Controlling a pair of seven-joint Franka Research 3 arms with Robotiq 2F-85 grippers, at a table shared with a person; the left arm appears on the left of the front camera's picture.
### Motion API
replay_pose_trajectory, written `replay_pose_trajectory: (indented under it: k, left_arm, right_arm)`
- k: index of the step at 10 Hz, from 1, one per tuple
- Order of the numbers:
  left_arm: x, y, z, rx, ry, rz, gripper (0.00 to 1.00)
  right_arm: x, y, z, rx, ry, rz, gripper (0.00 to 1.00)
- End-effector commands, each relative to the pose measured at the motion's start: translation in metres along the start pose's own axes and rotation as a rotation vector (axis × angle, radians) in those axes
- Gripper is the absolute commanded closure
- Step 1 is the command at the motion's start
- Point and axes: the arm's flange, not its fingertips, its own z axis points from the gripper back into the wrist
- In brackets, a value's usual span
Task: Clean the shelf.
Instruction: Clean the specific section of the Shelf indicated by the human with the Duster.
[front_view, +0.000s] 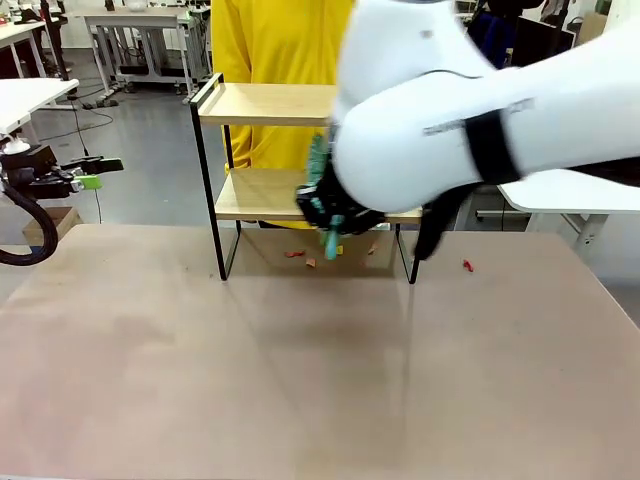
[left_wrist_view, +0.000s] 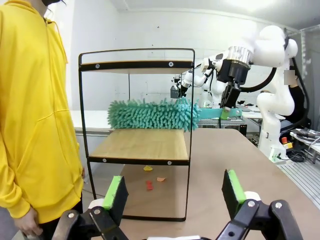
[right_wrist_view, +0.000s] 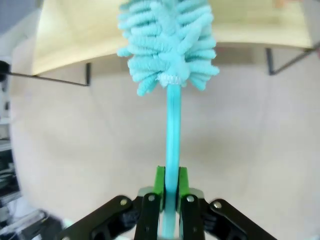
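Note:
The shelf (front_view: 262, 103) stands at the far middle of the table, a black frame with two light wooden boards. In the left wrist view the shelf (left_wrist_view: 140, 145) is seen from its side. A teal fluffy duster (left_wrist_view: 150, 114) lies over its lower board. My right gripper (left_wrist_view: 227, 107) is shut on the duster's handle beside the shelf. The right wrist view looks along the handle (right_wrist_view: 172, 130) to the duster head (right_wrist_view: 167, 42), with the right gripper (right_wrist_view: 170, 182) clamped on it. In front, the right gripper (front_view: 325, 215) sits at the lower board. My left gripper (left_wrist_view: 175, 192) is open, away at the table's left (front_view: 85, 178).
Small red and orange scraps (front_view: 294, 254) lie on the table under the shelf, also seen as scraps (left_wrist_view: 149, 185) from the side. One red scrap (front_view: 467, 265) lies right of the shelf. A person in a yellow hoodie (front_view: 275, 40) stands right behind the shelf.

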Motion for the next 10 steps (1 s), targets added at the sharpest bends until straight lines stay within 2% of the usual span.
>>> replay_pose_trajectory:
  k: [1,2,3,4,5,6,10]
  left_arm:
    - [0.002,-0.003,-0.001,0.001,-0.003,-0.009,0.00]
    - [0.002,-0.003,-0.001,0.001,-0.003,-0.009,0.00]
    - [0.002,-0.003,-0.001,0.001,-0.003,-0.009,0.00]
    - [0.002,-0.003,-0.001,0.001,-0.003,-0.009,0.00]
    - [0.002,-0.003,-0.001,0.001,-0.003,-0.009,0.00]
    - [0.002,-0.003,-0.001,0.001,-0.003,-0.009,0.00]
    - [0.002,-0.003,-0.001,0.001,-0.003,-0.009,0.00]
  right_arm:
    - [-0.007,-0.072,0.022,0.033,0.008,-0.037,0.87]
    - [-0.008,-0.091,0.032,0.060,0.020,-0.019,0.87]
    - [-0.010,-0.102,0.038,0.035,0.017,-0.020,0.87]
    - [-0.013,-0.105,0.041,0.032,0.015,-0.005,0.87]
    - [-0.021,-0.090,0.051,0.110,-0.044,0.118,0.87]
    - [-0.008,-0.102,0.037,0.024,0.001,-0.036,0.87]
    - [-0.008,-0.102,0.037,0.024,0.001,-0.036,0.87]
